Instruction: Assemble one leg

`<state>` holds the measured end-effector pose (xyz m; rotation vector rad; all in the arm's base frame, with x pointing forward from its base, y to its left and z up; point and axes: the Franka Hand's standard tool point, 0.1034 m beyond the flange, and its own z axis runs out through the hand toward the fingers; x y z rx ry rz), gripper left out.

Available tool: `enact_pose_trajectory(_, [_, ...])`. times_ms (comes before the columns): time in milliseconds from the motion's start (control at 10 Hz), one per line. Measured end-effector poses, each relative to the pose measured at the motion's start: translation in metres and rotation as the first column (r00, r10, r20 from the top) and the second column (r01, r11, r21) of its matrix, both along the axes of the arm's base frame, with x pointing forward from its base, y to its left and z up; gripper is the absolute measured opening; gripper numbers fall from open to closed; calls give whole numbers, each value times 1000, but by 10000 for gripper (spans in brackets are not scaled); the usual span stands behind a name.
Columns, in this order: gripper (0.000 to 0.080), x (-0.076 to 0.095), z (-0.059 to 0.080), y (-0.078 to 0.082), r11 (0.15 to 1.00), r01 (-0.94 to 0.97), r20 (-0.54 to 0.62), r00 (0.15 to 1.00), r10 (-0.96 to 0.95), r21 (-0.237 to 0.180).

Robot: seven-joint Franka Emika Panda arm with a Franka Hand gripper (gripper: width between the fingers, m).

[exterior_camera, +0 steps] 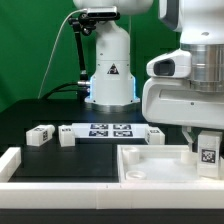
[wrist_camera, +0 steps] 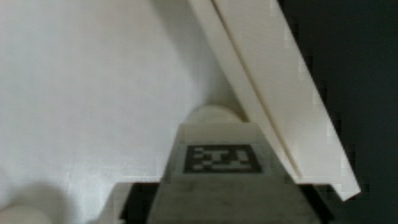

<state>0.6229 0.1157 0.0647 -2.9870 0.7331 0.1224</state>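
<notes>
A: Small white plastic elongated block, the leg [exterior_camera: 208,153], tagged black-and-white on its face. Held upright at the exterior view's right, over the near right corner of the wide white tray-like part [exterior_camera: 150,163]. Touching the tray or just above it, impossible to tell.

B: And the gripper [exterior_camera: 207,140]?

A: Jaws pinching the leg from both sides, pale fingers [exterior_camera: 192,141] beside it below the bulky white wrist housing. Same grip in the wrist view: leg [wrist_camera: 224,150] straight ahead, tag facing the lens, dark finger pads [wrist_camera: 151,203] at either side of its base.

B: Behind the leg in that close view?

A: Flat white tray floor [wrist_camera: 89,90], plus one raised white wall [wrist_camera: 267,100] running diagonally just beside the leg's tip. Dark worktop [wrist_camera: 356,60] past that wall.

B: Elsewhere, relative to the tray?

A: Beyond its far edge, flat on the black worktop [exterior_camera: 40,115]: the marker board [exterior_camera: 110,130], thin, white, several tags. Just beside that board's left end in the exterior view, two more small white tagged blocks [exterior_camera: 40,135], near each other. Farther back, the arm's white base [exterior_camera: 110,75] with a black cable, against a green backdrop. A white rail [exterior_camera: 10,160] low at the exterior view's left, well apart from the tray.
</notes>
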Motion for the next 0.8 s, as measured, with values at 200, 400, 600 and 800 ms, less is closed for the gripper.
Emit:
enact_pose_trajectory(200, [288,0,0,2,983,184,-16,983,-184,1])
enact_pose_trajectory(400, [288,0,-1,3,908,420,-23,907,-419,3])
enact_pose_trajectory(600, [290,0,-1,5,832,555,-32,832,-555,-10])
enact_pose_trajectory(800, [290,1,-1,7,693,721,-41,692,-721,-21])
